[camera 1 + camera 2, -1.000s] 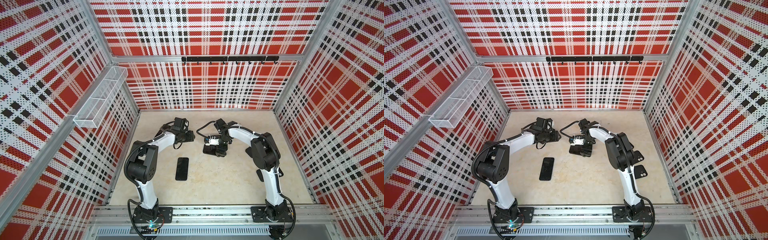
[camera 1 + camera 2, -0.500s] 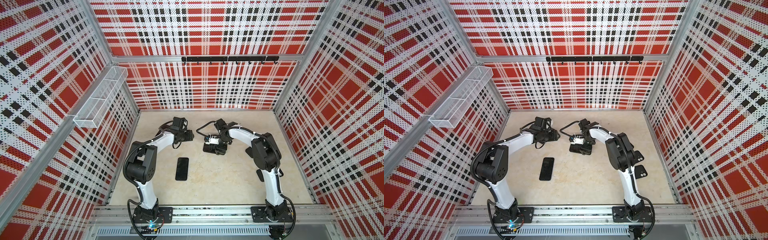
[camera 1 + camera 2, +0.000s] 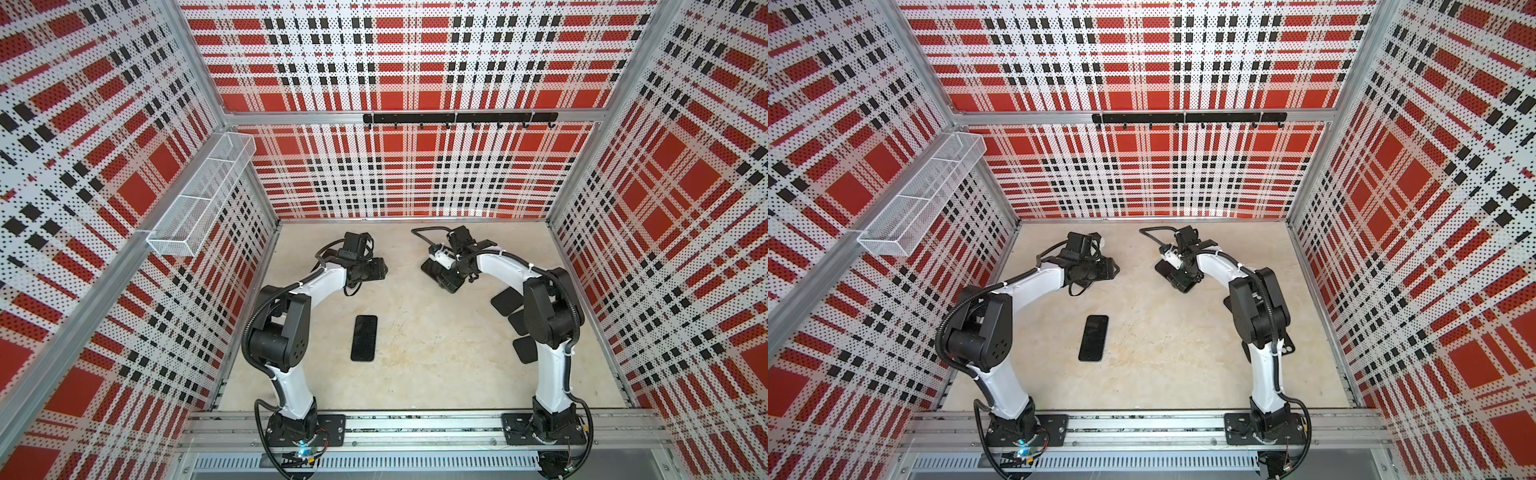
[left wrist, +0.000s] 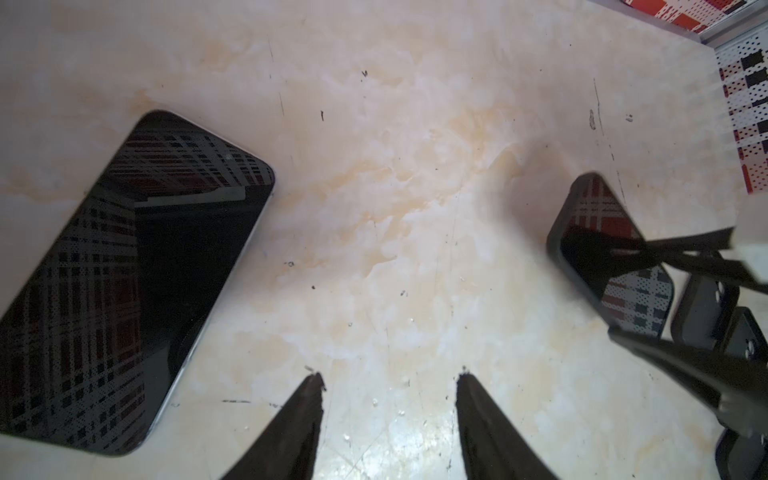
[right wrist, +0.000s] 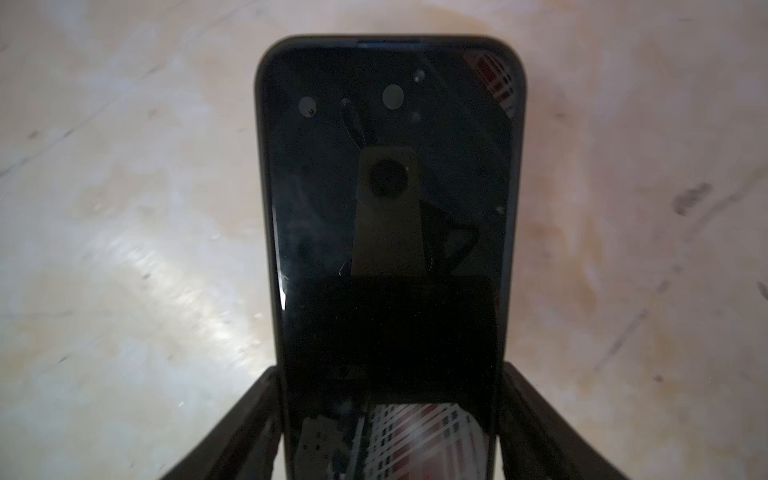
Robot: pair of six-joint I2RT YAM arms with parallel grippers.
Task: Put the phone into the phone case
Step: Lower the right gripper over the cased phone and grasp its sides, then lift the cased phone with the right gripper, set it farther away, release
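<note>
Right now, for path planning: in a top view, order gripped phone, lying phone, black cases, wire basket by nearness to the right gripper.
1. Gripped phone, in right gripper.
2. Black cases, beside right arm.
3. Lying phone, table middle-left.
4. Wire basket, left wall.

Glossy phone (image 3: 364, 338), smooth marbled tabletop (image 3: 432, 361)

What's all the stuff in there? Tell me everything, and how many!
table: 1, beige, cell floor.
phone: 1, black, flat on the table, left of middle.
second phone: 1, black, dark-rimmed, in the right tool.
phone cases: 3 showing, black, on the table, partly behind the right arm.
wire basket: 1, white, left wall.
hook rail: 1, black, back wall.
left tool: 1, black, open, empty.
right tool: 1, black, shut on the second phone.
</note>
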